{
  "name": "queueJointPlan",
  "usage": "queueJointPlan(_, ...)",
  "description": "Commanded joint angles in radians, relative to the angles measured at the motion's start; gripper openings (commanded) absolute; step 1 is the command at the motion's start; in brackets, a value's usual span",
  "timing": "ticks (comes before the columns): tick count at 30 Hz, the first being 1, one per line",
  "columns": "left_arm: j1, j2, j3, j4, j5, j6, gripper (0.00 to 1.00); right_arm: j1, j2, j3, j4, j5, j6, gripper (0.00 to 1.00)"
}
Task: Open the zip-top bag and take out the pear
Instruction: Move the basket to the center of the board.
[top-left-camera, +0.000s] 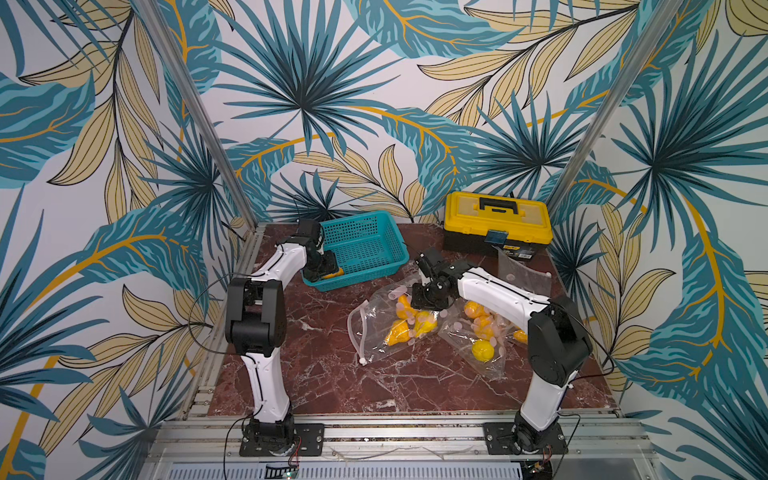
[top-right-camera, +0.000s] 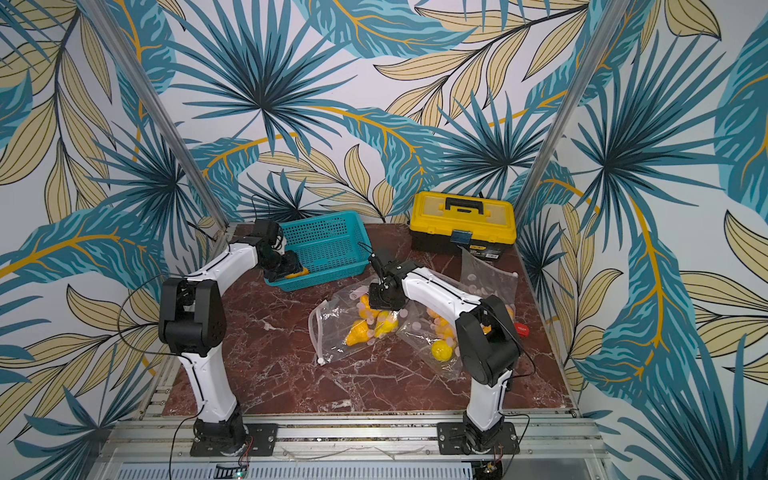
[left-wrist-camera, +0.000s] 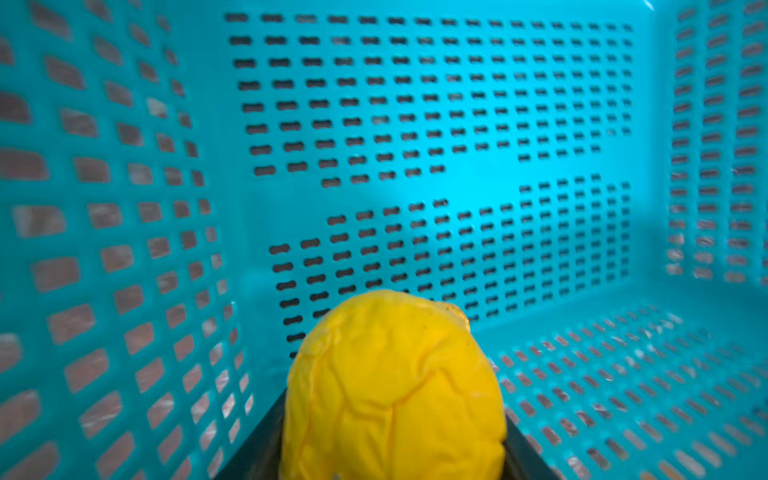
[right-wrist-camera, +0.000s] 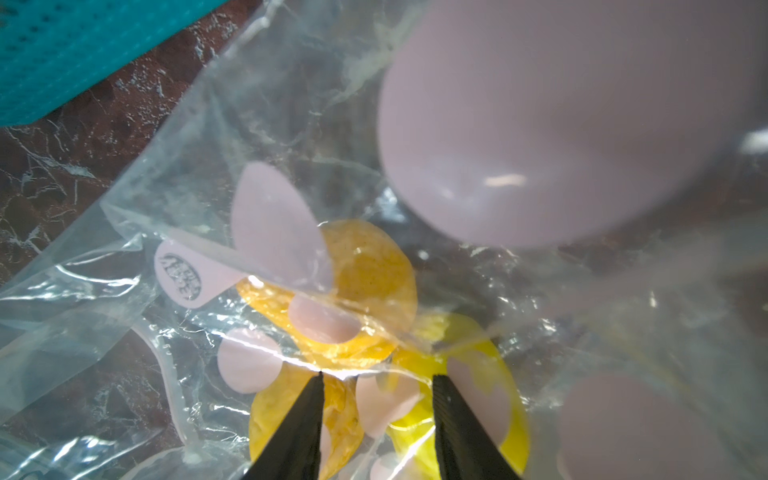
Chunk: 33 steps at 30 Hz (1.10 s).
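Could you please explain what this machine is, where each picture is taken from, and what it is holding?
These are two robot arms bolted to a marble-patterned table. Two pictures look down from overhead; the others come from a camera on each wrist. The left gripper holds a yellow pear inside the teal basket. The right gripper presses, jaws apart, on a clear zip-top bag of yellow fruit; whether it grips is unclear. Another filled bag and a yellow toolbox lie nearby.

Clear zip-top bag (top-left-camera: 388, 322) with pink dots lies crumpled at mid-table, its pink zip edge (top-left-camera: 360, 332) gaping open, yellow fruit still inside, while one wrinkled yellow pear (left-wrist-camera: 392, 390) sits inside the teal basket (top-left-camera: 374, 237).
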Motion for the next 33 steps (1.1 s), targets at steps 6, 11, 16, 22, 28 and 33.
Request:
queueJointPlan(6,0.135,-0.141,-0.154,-0.011,-0.063,0.042,0.39,0.002,-0.056,-0.037,-0.022,-0.004,-0.003,0.45)
queueJointPlan(11,0.208,-0.22,-0.219,-0.01,-0.09,0.054,0.39,0.004,-0.05,-0.027,-0.03,-0.011,-0.014,0.45)
queueJointPlan(16,0.191,-0.202,-0.162,-0.01,-0.048,0.043,0.4,0.004,-0.047,-0.02,-0.037,-0.007,-0.026,0.45)
queueJointPlan(22,0.096,-0.056,0.023,-0.011,-0.025,0.005,0.41,0.004,-0.032,-0.011,-0.034,-0.01,-0.021,0.45)
queueJointPlan(28,0.056,0.13,0.236,-0.009,-0.017,-0.053,0.41,0.004,-0.026,-0.006,-0.034,-0.01,-0.019,0.45)
queueJointPlan(33,0.056,0.246,0.394,-0.01,-0.059,-0.042,0.41,0.004,-0.027,-0.006,-0.039,-0.009,-0.018,0.45)
